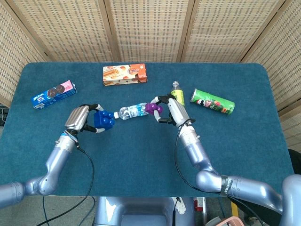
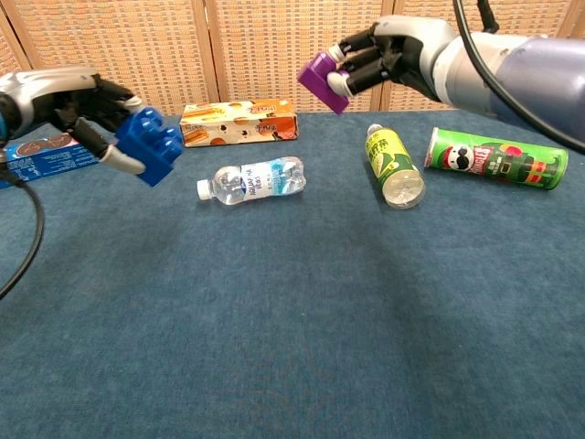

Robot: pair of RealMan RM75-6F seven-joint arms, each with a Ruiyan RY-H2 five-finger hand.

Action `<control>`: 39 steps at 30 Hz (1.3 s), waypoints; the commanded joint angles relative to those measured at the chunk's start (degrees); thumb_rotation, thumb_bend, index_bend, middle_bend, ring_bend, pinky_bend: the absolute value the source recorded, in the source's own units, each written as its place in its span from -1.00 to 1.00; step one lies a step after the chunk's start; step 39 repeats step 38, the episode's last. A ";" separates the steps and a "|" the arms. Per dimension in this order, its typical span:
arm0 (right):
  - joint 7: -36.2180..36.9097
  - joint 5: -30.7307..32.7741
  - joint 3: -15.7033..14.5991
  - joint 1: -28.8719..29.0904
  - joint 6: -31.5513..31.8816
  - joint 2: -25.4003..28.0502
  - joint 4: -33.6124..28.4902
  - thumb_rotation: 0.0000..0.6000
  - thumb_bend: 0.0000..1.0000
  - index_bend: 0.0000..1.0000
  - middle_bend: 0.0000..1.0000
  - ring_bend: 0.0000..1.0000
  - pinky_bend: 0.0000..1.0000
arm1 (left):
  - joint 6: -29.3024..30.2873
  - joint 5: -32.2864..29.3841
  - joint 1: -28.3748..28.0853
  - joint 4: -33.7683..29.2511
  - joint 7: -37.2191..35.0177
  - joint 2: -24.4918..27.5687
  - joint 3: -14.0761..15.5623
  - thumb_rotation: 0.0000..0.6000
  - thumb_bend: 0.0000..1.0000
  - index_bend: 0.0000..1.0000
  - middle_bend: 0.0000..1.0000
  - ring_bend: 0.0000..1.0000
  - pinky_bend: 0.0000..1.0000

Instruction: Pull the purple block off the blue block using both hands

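Table: blue cloth, both arms reaching in from 6 o'clock.

Right hand: raised off the cloth at about 1 o'clock from table centre. Fingers curled around the purple block, which pokes out of the grasp toward 9 o'clock.

Left hand: raised too, at about 9 o'clock from centre. Fingers wrapped over the blue block, its studded end pointing toward 3 o'clock, at the other hand.

Key relation: the two blocks are well apart, no contact. They face each other along a roughly 9-to-3 line, the purple one a little further toward 12. The gap between them shows clearly in both views. The separation the task asks for looks done.

Between the hands, lower: a clear water bottle lying on the cloth, long axis on the same 9-to-3 line. In the head view the purple block sits just off its 3 o'clock end; the chest view shows the block high above it, not touching.

Judgement: if either block gets set down, the bottle is the nearest obstacle. The green bottle lying just beside the right hand is another.
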 commanded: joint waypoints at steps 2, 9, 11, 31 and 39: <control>-3.42 -3.48 -4.52 -0.71 -0.49 1.09 2.81 1.00 0.03 0.27 0.34 -0.62 -1.00 | -0.04 2.85 1.11 2.52 2.78 1.50 2.95 1.00 -0.54 0.17 0.11 -0.44 -0.72; -9.51 -11.12 -11.86 -1.09 -0.08 0.70 7.53 1.00 -0.56 -0.36 -0.53 -0.80 -1.00 | -0.56 2.82 2.08 5.76 6.16 1.34 5.64 1.00 -0.96 -0.94 -0.97 -0.98 -0.99; -10.79 -12.41 -13.51 -1.07 -1.37 1.41 7.68 1.00 -0.90 -0.77 -0.90 -0.96 -1.00 | -2.59 2.14 2.11 5.62 5.42 2.24 5.71 1.00 -1.00 -1.00 -1.00 -1.00 -1.00; 2.27 -46.38 -26.53 -20.25 25.80 18.70 9.16 1.00 -1.00 -0.99 -1.00 -1.00 -1.00 | 26.66 19.55 23.85 -4.58 -5.72 13.05 9.71 1.00 -1.00 -1.00 -1.00 -1.00 -1.00; 5.50 -50.80 -28.87 -27.53 35.65 17.40 14.35 1.00 -1.00 -0.99 -1.00 -1.00 -1.00 | 32.90 25.20 29.25 -5.18 -5.16 12.05 12.65 1.00 -1.00 -1.00 -1.00 -1.00 -1.00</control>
